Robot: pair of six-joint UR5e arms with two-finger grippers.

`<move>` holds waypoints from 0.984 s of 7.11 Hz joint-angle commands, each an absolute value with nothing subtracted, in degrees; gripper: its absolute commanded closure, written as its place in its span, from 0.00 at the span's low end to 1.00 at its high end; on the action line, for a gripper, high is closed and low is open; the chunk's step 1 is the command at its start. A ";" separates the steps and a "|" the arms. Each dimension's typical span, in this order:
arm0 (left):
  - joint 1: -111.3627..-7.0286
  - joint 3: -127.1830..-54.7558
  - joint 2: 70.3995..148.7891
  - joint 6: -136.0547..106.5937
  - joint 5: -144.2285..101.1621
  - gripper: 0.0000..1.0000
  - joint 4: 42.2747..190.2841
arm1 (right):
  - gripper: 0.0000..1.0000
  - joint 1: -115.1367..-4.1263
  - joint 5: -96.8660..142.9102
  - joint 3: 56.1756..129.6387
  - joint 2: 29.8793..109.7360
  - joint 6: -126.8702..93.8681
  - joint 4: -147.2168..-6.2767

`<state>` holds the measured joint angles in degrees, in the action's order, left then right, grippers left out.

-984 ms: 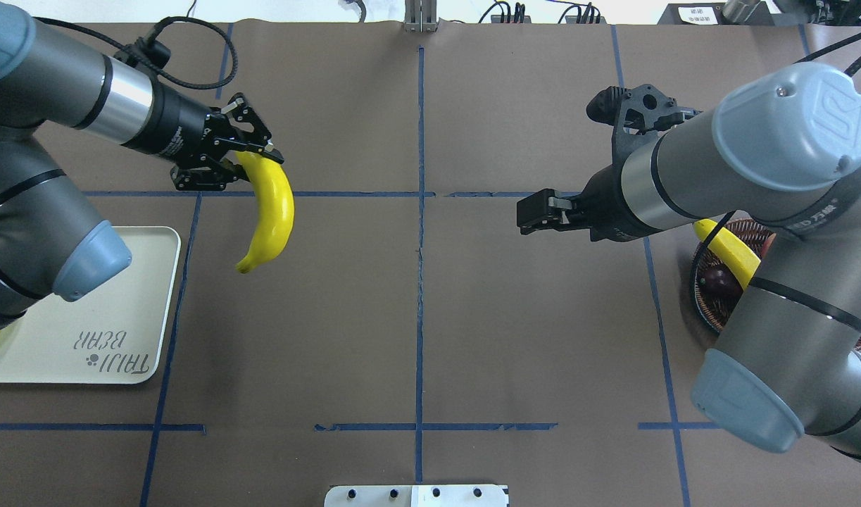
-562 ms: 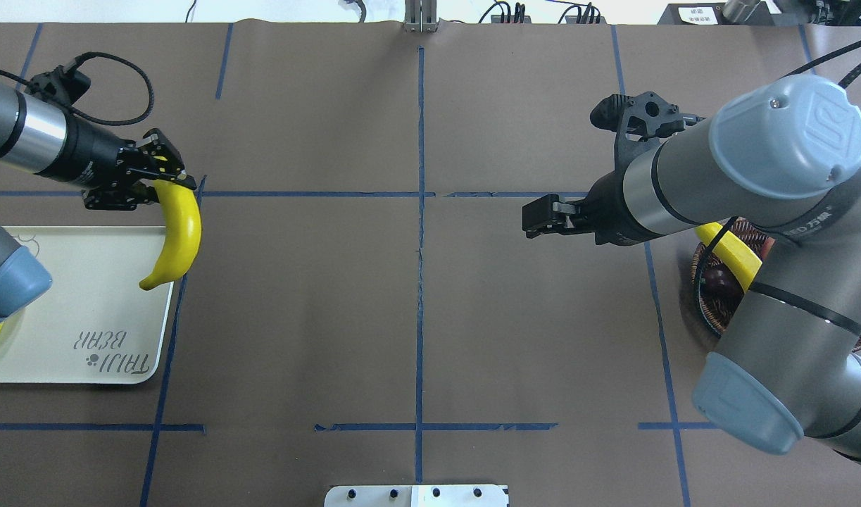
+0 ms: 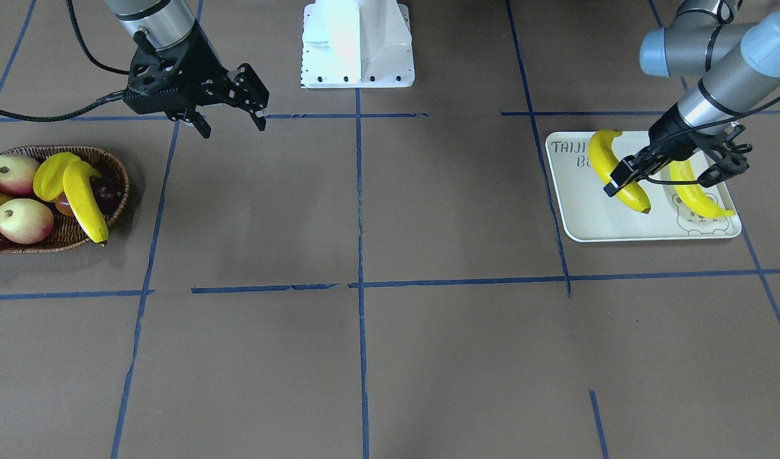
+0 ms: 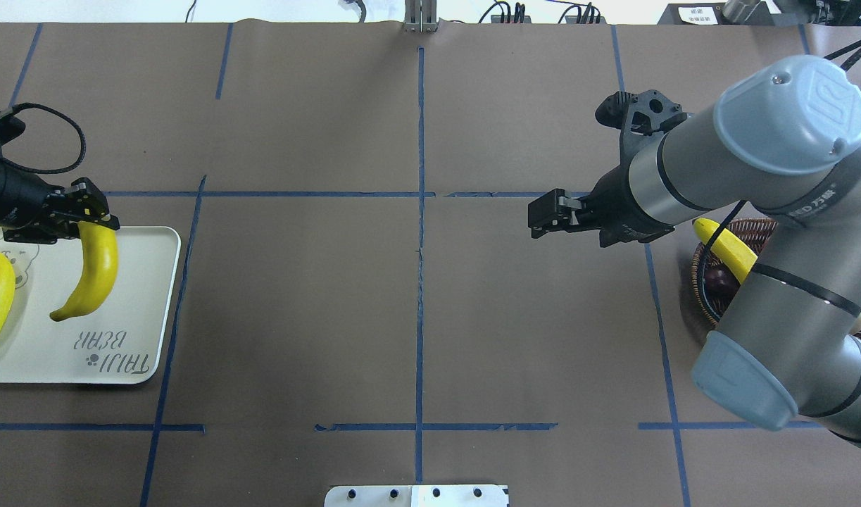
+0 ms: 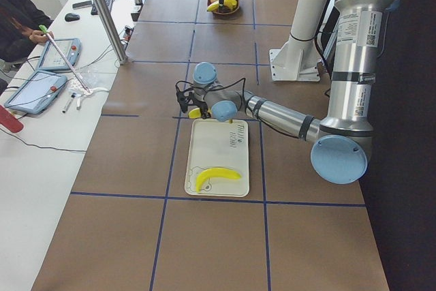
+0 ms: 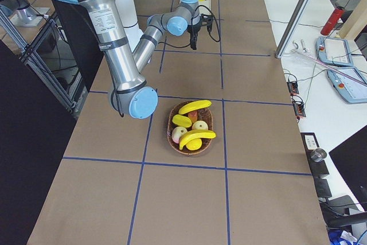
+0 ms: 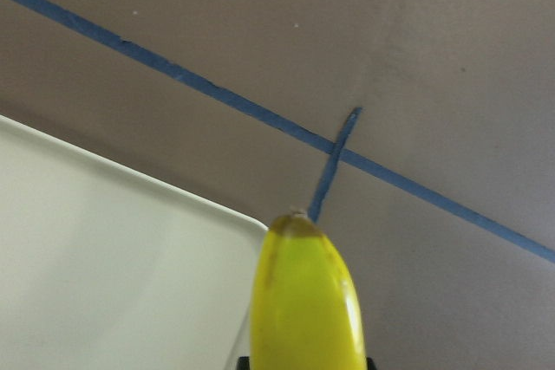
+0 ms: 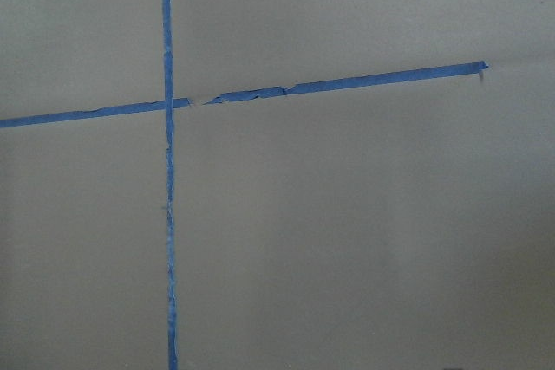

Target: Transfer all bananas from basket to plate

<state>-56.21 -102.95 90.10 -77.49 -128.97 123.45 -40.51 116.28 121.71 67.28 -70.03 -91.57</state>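
Overhead exterior view: a banana (image 4: 92, 271) clenched by the left gripper (image 4: 86, 220) is seen shifted from over the table (image 4: 296, 317) to above the plate (image 4: 145, 317) at 9 o'clock, so release is judged next, while the right gripper (image 3: 231, 126) is held spread and empty, short of the basket (image 4: 696, 271) at 3 o'clock.

Four bananas (image 3: 603, 159), one basket (image 3: 119, 180), one plate (image 3: 587, 220), two pale round fruits (image 3: 23, 220), one starfruit (image 3: 48, 176)
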 commanded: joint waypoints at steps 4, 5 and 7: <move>-58.35 -93.97 86.75 -64.81 -125.95 1.00 124.01 | 0.00 -41.48 114.69 121.28 70.04 -72.78 -91.93; -58.36 -91.17 86.84 -62.86 -124.90 1.00 124.54 | 0.00 -41.48 114.70 121.55 70.57 -72.34 -92.02; -58.45 -89.48 86.75 -62.14 -124.81 1.00 126.56 | 0.00 -41.83 114.96 121.73 71.54 -72.16 -92.11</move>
<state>-58.39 -90.51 86.78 -62.69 -125.03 125.77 -41.64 114.78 121.58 70.91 -72.33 -92.07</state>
